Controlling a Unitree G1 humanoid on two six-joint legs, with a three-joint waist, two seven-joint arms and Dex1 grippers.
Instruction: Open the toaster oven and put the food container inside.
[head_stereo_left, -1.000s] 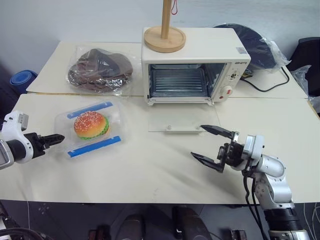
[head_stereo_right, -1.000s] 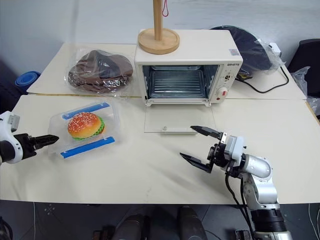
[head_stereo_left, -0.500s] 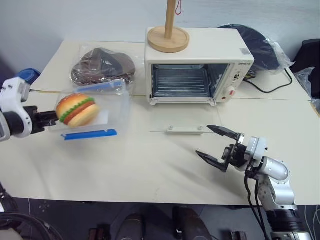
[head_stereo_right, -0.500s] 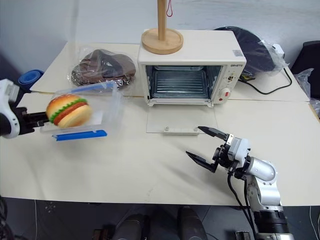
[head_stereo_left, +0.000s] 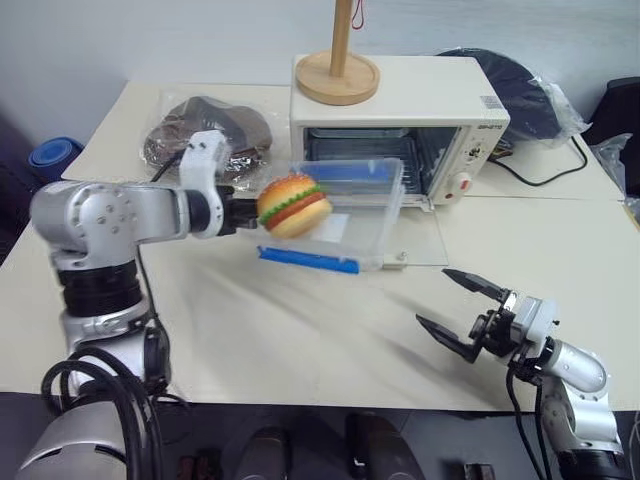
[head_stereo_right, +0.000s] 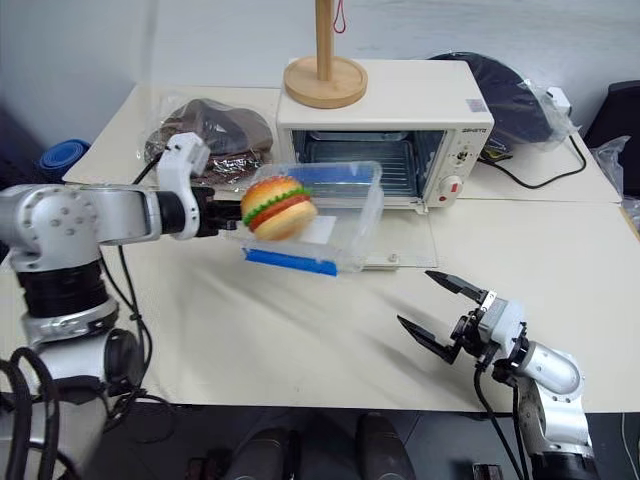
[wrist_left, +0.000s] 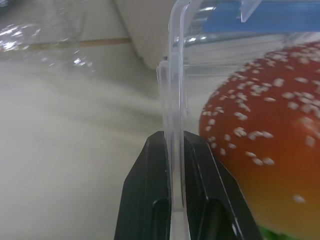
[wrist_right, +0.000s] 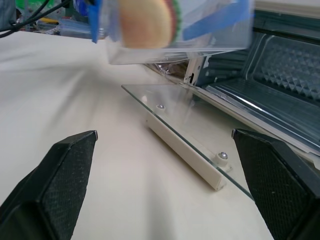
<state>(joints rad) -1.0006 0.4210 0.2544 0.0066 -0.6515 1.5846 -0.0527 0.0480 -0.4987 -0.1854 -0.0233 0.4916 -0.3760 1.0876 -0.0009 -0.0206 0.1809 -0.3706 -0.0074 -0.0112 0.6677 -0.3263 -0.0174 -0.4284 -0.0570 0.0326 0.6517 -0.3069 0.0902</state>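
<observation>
Step in hand: carrying; oven door already lies down flat on the bench.
Container: clear plastic rectangular food container (head_stereo_left: 335, 215) with blue clip strips and a toy hamburger, held in the air before the oven mouth, tilted.
Oven: cream-white boxy toaster oven (head_stereo_left: 400, 120) at the bench's far edge, cavity open.
Left hand (wrist_left: 170, 150): fingers clamped on the container's end wall.
Right hand (head_stereo_left: 462, 312): fingers spread wide, empty, near the bench's near right corner.
Next move: probably level the box, then slide it over the door into the cavity.

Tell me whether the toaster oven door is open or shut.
Open: the toaster oven's glass door lies dropped flat on the table, baring the rack inside.
</observation>
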